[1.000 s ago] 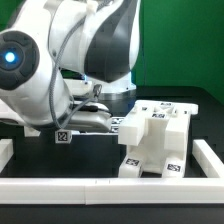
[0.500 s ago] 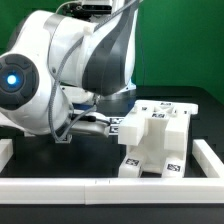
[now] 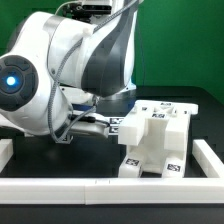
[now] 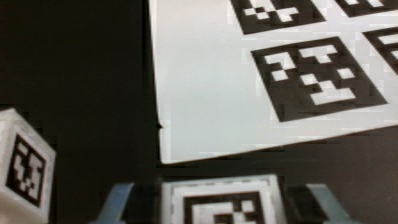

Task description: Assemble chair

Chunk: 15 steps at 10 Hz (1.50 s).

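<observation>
Wrist view: tagged chair part (image 4: 222,206) between fingers of hand (image 4: 219,197) (marker board (image 4: 214,90) beyond); pinched.

Exterior low, near chair (image 3: 155,140), wrist downward

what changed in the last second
The arm swung lower in the exterior view, its blue light dropping, then held almost still for the last half second. The gripper straddles a tagged white chair part and grips it. The partly built chair stayed put.
</observation>
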### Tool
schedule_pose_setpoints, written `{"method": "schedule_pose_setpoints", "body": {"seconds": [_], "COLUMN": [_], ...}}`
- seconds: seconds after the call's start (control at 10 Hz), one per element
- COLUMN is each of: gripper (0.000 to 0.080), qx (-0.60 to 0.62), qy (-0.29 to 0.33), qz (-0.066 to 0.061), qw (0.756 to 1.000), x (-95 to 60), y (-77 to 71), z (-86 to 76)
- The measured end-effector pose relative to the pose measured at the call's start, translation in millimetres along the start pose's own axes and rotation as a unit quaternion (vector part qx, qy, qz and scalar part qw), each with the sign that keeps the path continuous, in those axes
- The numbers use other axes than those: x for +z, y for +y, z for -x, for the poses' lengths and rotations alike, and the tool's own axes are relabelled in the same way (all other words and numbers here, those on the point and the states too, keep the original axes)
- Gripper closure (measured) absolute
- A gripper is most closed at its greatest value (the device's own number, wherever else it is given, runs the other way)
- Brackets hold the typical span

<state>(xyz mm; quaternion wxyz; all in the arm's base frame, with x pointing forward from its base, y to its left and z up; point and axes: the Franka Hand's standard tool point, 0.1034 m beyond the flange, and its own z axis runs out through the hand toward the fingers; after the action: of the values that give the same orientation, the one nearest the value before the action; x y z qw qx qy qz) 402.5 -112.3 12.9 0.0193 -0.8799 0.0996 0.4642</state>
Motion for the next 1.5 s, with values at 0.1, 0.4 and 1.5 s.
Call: {"method": "schedule_pose_setpoints", "body": {"seconds": [0.1,0.4,1.5], "gripper": [0.052,0.052,0.0518], "qx": [-0.009,-0.041,-0.075], "qy": [0.016,0.137,0.555], "qz": [0.004,-0.004,-0.025], "qw": [1.0,0.99,0.828], "x": [-17.4,-77.5,-152.2], "y": [-5.8,-27.2,-119.0], "z": [9.2,43.4,89.6]}}
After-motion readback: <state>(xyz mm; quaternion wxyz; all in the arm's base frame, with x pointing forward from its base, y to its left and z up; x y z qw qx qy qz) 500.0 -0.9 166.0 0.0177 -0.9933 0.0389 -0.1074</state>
